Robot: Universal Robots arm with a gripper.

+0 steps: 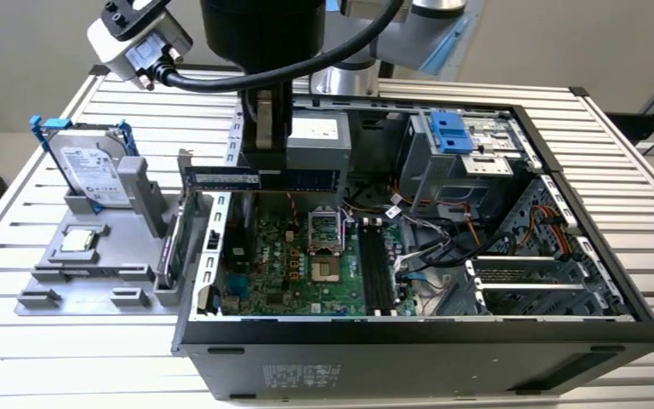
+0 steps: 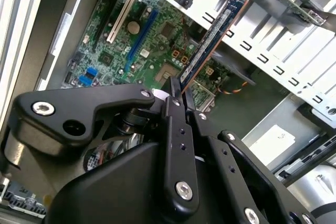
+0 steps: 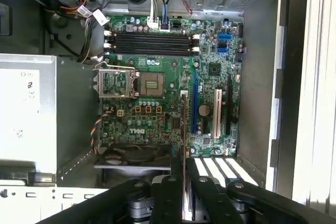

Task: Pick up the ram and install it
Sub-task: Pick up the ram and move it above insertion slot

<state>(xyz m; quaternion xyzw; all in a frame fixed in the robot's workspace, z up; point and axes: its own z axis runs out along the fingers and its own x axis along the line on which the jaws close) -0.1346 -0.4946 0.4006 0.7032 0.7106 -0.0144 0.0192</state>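
Gripper (image 2: 177,95) is nearest, jaws closed on the ram (image 2: 212,38), which sticks out past the fingertips. The ram hangs in the air over the motherboard (image 3: 157,103), well apart from the black memory slots (image 3: 152,43) and crosswise to them. The slots look empty. Open case (image 1: 418,332) sits around it all. My judgement: turn the stick parallel to a slot, match the notch, keep it level and press straight down evenly.

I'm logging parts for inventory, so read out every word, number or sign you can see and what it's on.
Little can be quoted reliably.
Label on the hard drive: too small.
Sticker on the grey metal box: blurred.
Sticker on the computer case: too small.
White print on the motherboard: "DELL".
On the ram, in the gripper: no readable marking.
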